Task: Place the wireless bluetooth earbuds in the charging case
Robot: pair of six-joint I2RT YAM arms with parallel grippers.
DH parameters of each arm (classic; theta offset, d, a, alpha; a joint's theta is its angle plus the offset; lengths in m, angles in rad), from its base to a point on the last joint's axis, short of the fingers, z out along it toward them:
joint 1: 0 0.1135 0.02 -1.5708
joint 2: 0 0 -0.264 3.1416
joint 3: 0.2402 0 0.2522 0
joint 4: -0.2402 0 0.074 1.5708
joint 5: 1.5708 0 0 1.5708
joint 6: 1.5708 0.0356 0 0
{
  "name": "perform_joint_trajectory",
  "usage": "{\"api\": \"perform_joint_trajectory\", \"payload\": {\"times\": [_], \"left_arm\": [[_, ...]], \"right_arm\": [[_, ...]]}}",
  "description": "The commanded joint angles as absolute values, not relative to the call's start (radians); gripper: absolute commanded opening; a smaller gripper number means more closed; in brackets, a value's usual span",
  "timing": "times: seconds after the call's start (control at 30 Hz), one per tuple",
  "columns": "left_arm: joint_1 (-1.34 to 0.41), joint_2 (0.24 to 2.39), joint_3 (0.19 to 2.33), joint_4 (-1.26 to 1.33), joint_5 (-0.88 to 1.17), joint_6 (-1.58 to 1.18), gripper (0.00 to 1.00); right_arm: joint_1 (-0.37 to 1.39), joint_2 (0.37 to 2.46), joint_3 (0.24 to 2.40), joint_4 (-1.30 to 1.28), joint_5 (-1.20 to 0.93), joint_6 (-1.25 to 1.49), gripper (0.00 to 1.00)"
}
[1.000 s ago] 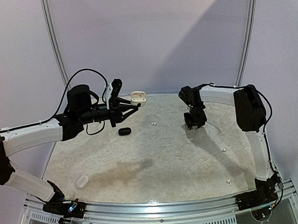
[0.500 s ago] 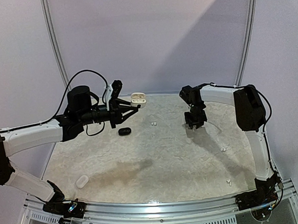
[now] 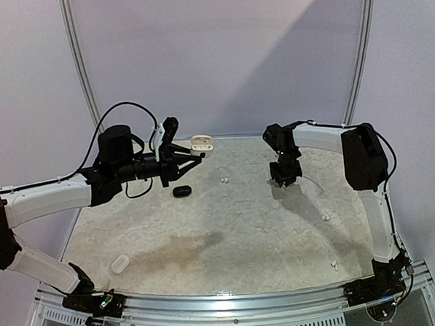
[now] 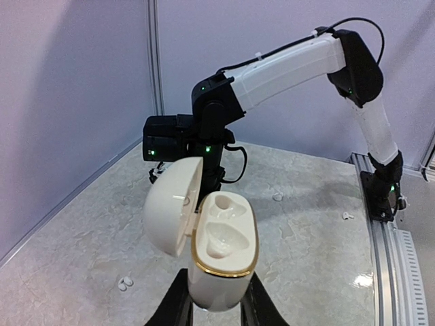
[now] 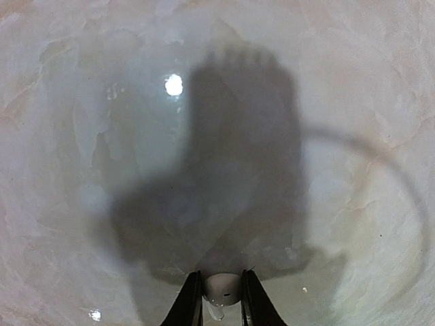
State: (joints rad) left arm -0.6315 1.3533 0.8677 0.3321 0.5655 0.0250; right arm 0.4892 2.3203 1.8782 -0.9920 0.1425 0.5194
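Note:
My left gripper (image 4: 217, 311) is shut on a white charging case (image 4: 221, 251) with a gold rim, held upright above the table. Its lid hangs open to the left and both sockets are empty. The top view shows that case (image 3: 201, 143) at the back left, at the left gripper's (image 3: 197, 156) tips. My right gripper (image 3: 284, 178) points down at the table, back centre-right. In the right wrist view its fingers (image 5: 192, 302) press on both sides of a small white earbud (image 5: 223, 288), just above the tabletop.
A black oval case (image 3: 181, 191) lies near the left gripper, and a white closed case (image 3: 120, 264) lies front left. Loose white earbuds lie mid-table (image 3: 223, 181), to the right (image 3: 325, 217) and front right (image 3: 334, 263). A pair of buds (image 4: 124, 282) lies below the held case.
The right gripper's fingers have drawn together onto the white earbud, and that gripper has shifted slightly. The left arm and the open case have stayed where they were.

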Motion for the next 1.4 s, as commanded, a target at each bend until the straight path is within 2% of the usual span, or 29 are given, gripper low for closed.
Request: {"api": "perform_joint_trajectory", "payload": {"times": [0.0, 0.13, 0.3, 0.43, 0.63, 0.93, 1.1, 1.37], "left_arm": [[-0.621, 1.332, 0.848, 0.349, 0.568, 0.034, 0.00], [-0.621, 1.332, 0.846, 0.365, 0.560, 0.037, 0.00], [-0.621, 1.337, 0.841, 0.464, 0.505, 0.026, 0.00], [-0.623, 1.354, 0.841, 0.556, 0.426, 0.048, 0.00], [-0.634, 1.388, 0.861, 0.666, 0.289, 0.076, 0.00], [-0.650, 1.398, 0.886, 0.712, 0.252, 0.080, 0.00], [-0.652, 1.397, 0.892, 0.736, 0.244, 0.094, 0.00], [-0.652, 1.394, 0.894, 0.745, 0.247, 0.080, 0.00]], "right_arm": [[0.479, 2.351, 1.895, -1.000, 0.125, 0.519, 0.06], [0.479, 2.294, 1.909, -0.966, 0.099, 0.493, 0.03], [0.517, 2.099, 1.910, -0.812, 0.085, 0.429, 0.00], [0.620, 1.892, 1.837, -0.519, 0.118, 0.311, 0.00], [0.782, 1.670, 1.627, 0.077, 0.073, 0.156, 0.00], [0.938, 1.732, 1.612, 0.431, -0.119, 0.073, 0.00], [0.952, 1.784, 1.603, 0.512, -0.167, 0.102, 0.00], [0.971, 1.836, 1.586, 0.517, -0.129, 0.087, 0.00]]}}
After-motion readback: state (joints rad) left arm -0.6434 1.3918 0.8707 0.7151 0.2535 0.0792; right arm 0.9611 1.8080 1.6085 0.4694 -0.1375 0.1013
